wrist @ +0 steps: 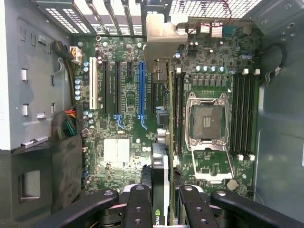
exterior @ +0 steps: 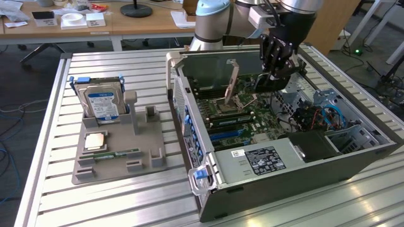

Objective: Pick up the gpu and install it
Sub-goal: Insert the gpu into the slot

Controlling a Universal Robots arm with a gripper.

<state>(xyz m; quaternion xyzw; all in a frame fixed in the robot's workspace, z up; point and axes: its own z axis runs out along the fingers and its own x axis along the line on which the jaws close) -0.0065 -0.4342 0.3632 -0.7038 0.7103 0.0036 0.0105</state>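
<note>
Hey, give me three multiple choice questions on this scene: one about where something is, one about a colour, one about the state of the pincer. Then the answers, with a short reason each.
1. Where does the hard drive stand?
A) on the wooden desk
B) in the grey holder, on the exterior view's left of the computer case
C) in the pincer

2. What colour is the long slot beside the gpu?
A) blue
B) red
C) yellow

3. The pincer is
A) open and empty
B) shut on the gpu
C) shut on the hard drive

Answers:
1 B: the drive stands upright in the holder, apart from the case.
2 A: that slot is blue among black ones.
3 B: the card sits clamped between its fingers over the motherboard.
</note>
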